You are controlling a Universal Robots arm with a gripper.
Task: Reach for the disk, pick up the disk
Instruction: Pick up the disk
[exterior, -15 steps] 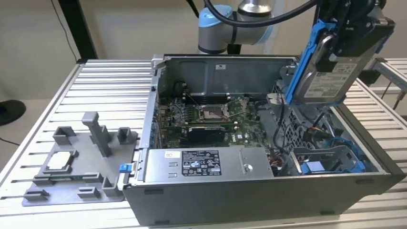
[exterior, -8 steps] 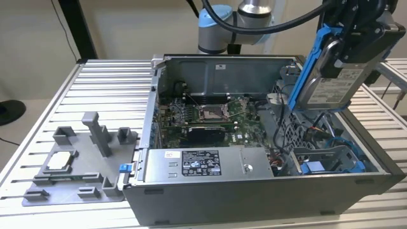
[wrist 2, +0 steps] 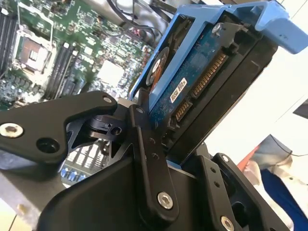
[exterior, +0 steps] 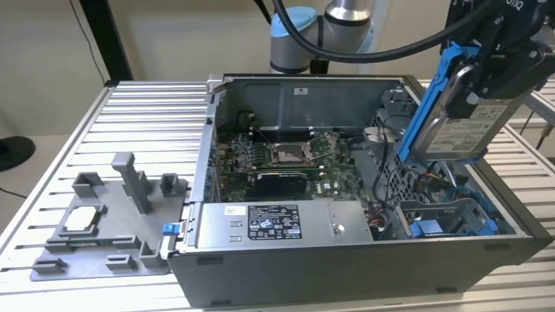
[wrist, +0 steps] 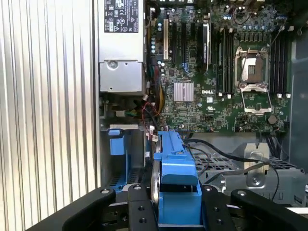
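In the second wrist view the end effector point(wrist 2: 159, 139) is pinching the disk point(wrist 2: 202, 82), its black fingers point(wrist 2: 149, 163) pressed on the drive's faces with the blue side rails and the connector edge standing clear of them. The first wrist view shows a blue rail point(wrist: 177, 173) clamped between the finger links. In the exterior view the disk point(exterior: 464, 123) hangs tilted above the open computer case point(exterior: 347, 260), over the blue drive bay point(exterior: 442, 218) and its loose cables point(exterior: 433, 179), well clear of the motherboard point(exterior: 286, 156). The grip looks to sit high on a tall, heavy drive, so a quick swing could make it pivot or slip and drop onto the bay or cables. Beyond, the grey fixture point(exterior: 104, 221) rests on the tabletop point(exterior: 147, 117).
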